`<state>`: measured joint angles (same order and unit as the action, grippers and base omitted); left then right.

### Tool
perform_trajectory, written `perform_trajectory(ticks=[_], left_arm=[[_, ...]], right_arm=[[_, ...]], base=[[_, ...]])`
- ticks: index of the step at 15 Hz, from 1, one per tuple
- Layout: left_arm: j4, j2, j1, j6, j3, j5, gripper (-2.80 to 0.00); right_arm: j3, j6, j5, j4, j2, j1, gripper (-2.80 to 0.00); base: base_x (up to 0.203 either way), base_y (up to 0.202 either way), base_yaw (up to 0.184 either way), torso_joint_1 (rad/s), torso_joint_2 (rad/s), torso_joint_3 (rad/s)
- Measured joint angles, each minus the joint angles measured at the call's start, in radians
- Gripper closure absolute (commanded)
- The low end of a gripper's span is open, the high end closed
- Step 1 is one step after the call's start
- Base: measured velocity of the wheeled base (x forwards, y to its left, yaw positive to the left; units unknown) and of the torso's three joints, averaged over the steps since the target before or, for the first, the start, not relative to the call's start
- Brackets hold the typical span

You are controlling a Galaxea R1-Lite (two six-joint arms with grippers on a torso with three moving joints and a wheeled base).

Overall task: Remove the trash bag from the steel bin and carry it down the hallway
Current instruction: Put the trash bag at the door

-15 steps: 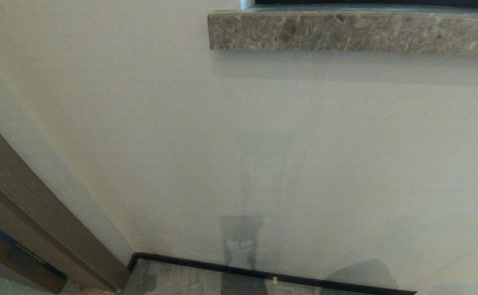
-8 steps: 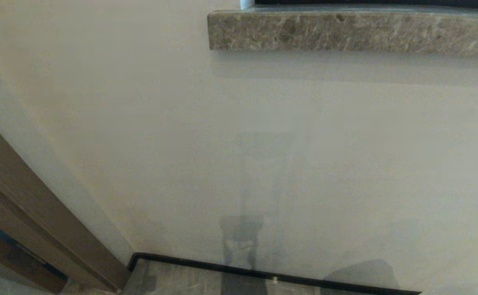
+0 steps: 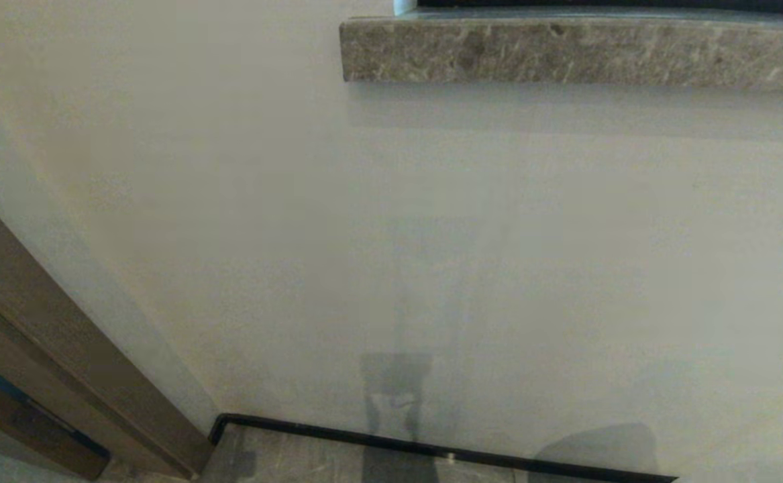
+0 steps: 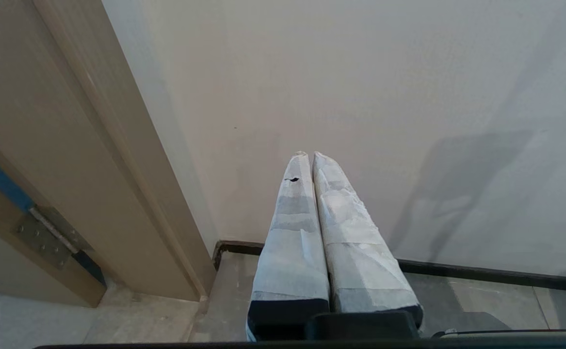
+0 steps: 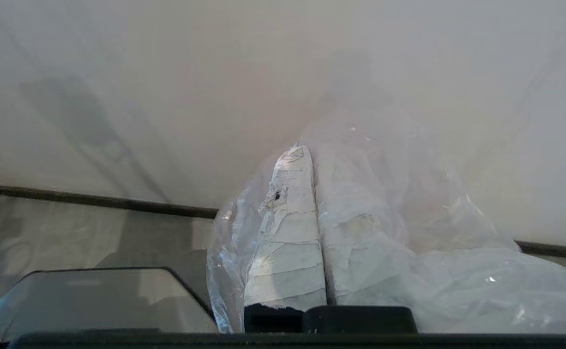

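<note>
The right gripper [image 5: 312, 160] has its two taped fingers pressed together on a fold of the trash bag [image 5: 457, 286], pinching the thin translucent plastic between them. The film wraps over both fingers and the bulk of the bag spreads to one side of them and below, so the load appears to hang from the pinch point rather than lie ahead of the fingertips. The steel bin is in no view, so the bag is judged to be already out of it. The left gripper [image 4: 310, 156] holds nothing; its fingers are closed against each other, and it points at the base of the pale wall [image 3: 431, 235] near the brown wooden door frame [image 4: 93, 160]. Only the right arm bears the bag, so the carry depends on that single pinch. The head view faces the wall directly, with a grey stone ledge [image 3: 565, 50] near the top and a black skirting strip [image 3: 431, 449] where the wall meets the grey stone floor tiles [image 4: 467, 300]. The next move probably calls for turning the base away from this wall toward the open passage while keeping the pinch closed.
</note>
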<state>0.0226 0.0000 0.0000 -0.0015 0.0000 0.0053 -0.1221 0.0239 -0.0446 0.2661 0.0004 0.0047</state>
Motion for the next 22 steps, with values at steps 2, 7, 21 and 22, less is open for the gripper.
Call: perform_trajectory(ticks=[2,7,21,22], left_arm=[[0.0,0.0,0.0,0.0,0.0,0.0,0.0],[0.0,0.0,0.0,0.0,0.0,0.0,0.0],[0.0,0.0,0.0,0.0,0.0,0.0,0.0],[0.0,0.0,0.0,0.0,0.0,0.0,0.0]], right_arm=[[0.004,-0.004,-0.002,-0.004,0.0,0.0,0.0],[0.007,-0.009,-0.001,-0.003,0.0,0.0,0.0],[0.12,-0.08,0.048,-0.274,-0.001,0.0,0.0],[0.121,-0.079,0.048,-0.274,-0.001,0.0,0.0]], base=[[0.0,0.0,0.0,0.0,0.0,0.0],[0.0,0.0,0.0,0.0,0.0,0.0],[0.0,0.0,0.0,0.0,0.0,0.0],[0.0,0.0,0.0,0.0,0.0,0.0]])
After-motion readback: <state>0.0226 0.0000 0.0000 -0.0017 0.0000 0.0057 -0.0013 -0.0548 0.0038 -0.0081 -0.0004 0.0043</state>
